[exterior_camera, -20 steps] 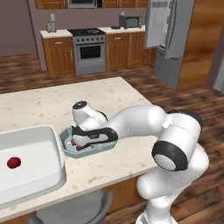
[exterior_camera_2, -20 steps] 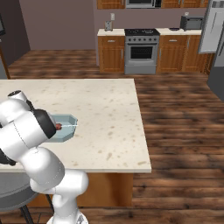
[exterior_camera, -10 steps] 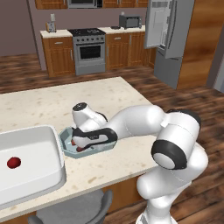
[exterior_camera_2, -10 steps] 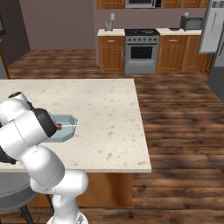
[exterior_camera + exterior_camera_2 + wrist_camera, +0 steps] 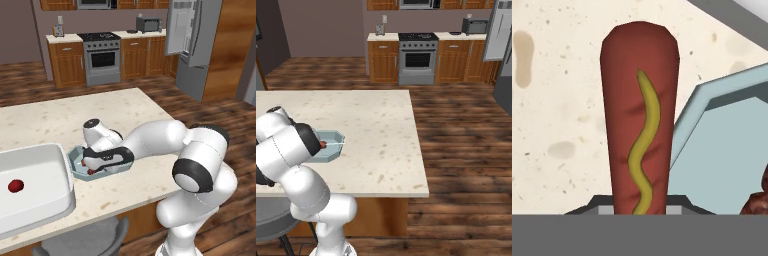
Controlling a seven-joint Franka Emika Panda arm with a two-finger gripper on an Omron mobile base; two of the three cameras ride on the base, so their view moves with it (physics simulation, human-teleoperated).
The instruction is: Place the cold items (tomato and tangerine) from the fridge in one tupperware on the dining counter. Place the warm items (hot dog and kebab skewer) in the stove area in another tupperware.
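Gripper (image 5: pixel 95 165) clamped on the hot dog (image 5: pixel 640 120), hanging low over the teal tupperware (image 5: pixel 80 159) so it drops inside w/ the warm stuff. Tomato (image 5: pixel 16 186) already in the white tray (image 5: pixel 50 155) beside the teal tupperware.

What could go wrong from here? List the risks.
1. The hot dog in the shut claw reaches past the rim of the teal container onto the dining counter; released now, it might tip out.
2. The container is small and already holds a dark brown item, so the hot dog may land on it.
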